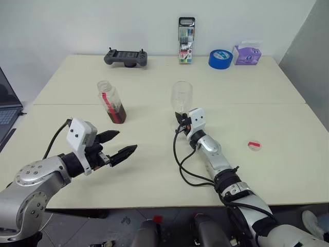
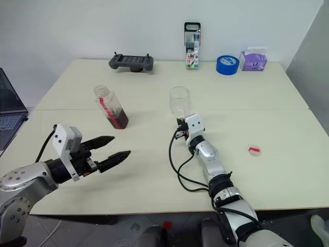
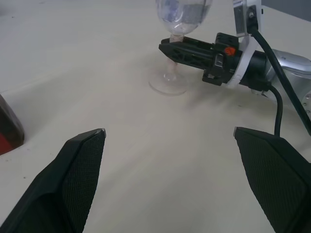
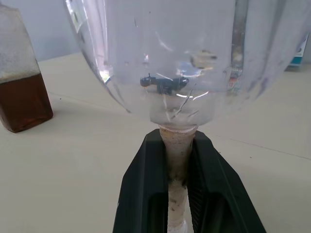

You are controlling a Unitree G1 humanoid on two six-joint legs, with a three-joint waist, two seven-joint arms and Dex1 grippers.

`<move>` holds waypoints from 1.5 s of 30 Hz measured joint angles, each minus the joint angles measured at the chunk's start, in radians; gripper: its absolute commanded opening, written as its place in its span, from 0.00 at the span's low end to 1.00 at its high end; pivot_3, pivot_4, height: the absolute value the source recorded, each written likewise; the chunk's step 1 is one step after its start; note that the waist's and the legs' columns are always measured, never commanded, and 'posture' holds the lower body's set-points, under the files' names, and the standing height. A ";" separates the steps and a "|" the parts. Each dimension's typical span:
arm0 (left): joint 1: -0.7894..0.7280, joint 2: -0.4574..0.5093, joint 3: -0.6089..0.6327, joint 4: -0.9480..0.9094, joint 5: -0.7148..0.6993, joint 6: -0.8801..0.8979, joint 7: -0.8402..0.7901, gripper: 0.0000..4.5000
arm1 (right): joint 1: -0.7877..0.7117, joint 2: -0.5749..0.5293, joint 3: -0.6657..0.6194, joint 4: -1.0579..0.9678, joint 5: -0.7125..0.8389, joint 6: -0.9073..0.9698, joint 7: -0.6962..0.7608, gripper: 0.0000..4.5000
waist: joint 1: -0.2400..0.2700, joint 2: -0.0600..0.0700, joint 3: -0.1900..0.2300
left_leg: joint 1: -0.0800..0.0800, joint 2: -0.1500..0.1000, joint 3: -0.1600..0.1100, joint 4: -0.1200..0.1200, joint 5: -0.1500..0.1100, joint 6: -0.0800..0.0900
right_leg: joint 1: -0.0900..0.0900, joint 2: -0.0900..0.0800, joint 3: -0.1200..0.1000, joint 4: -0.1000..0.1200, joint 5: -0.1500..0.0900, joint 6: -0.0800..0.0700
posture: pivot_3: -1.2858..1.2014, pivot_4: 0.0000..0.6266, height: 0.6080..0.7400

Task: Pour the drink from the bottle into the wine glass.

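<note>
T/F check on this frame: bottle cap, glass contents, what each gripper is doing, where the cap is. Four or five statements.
1. The right gripper is shut on the wine glass stem. True.
2. The left gripper holds the bottle. False: it is open and apart from the bottle, which stands on the table.
3. The bottle has its cap on. False: its neck is open; a red cap lies on the table to the robot's right.
4. The wine glass is empty. True.
5. The drink fills the bottle to the top. False: only the lower part.
</note>
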 measured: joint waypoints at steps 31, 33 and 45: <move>-0.032 -0.191 -0.066 0.229 0.246 -0.291 0.190 1.00 | 0.258 -0.099 0.024 -0.468 -0.096 0.352 0.032 0.99 | 0.016 -0.001 -0.001 | -0.001 -0.001 0.000 0.001 0.000 0.000 | 0.000 -0.002 0.001 0.000 0.000 0.000 | 0.52 0.24 1.00; -0.022 -0.244 -0.083 0.281 0.300 -0.364 0.230 1.00 | 0.325 -0.136 0.024 -0.603 -0.091 0.452 0.049 0.99 | 0.018 -0.001 -0.001 | -0.001 -0.001 0.001 0.001 0.000 0.000 | 0.000 -0.003 0.001 0.000 0.000 0.000 | 0.52 0.24 1.00; -0.194 -0.325 -0.145 0.511 0.468 -0.569 0.341 1.00 | 0.321 -0.653 -0.152 -1.372 0.343 1.226 0.399 0.99 | 0.021 -0.001 0.000 | -0.001 -0.003 -0.001 0.002 0.000 0.000 | 0.002 -0.002 -0.005 -0.001 0.000 0.001 | 0.52 0.24 1.00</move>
